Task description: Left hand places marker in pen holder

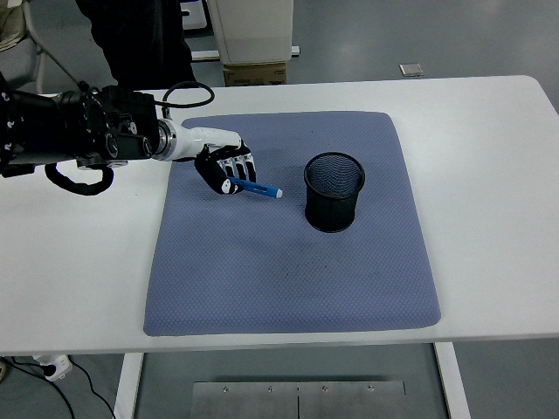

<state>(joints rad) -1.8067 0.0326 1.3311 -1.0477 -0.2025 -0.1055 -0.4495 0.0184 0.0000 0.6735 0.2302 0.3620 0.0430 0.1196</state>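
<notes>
My left hand (225, 170) hovers over the upper left part of the blue-grey mat (288, 262), fingers curled around a blue marker (255, 188). The marker points right and slightly down, its white tip just left of the black mesh pen holder (333, 192). The holder stands upright on the mat, right of centre, and looks empty inside. A short gap separates the marker's tip from the holder's wall. My black left arm (70, 140) reaches in from the left edge. The right arm is out of view.
A black cable (179, 96) loops up behind my left wrist. A person in dark clothes (140, 39) stands beyond the table's far edge at top left, beside a white cabinet (249, 30). White table (489, 148) surrounds the mat.
</notes>
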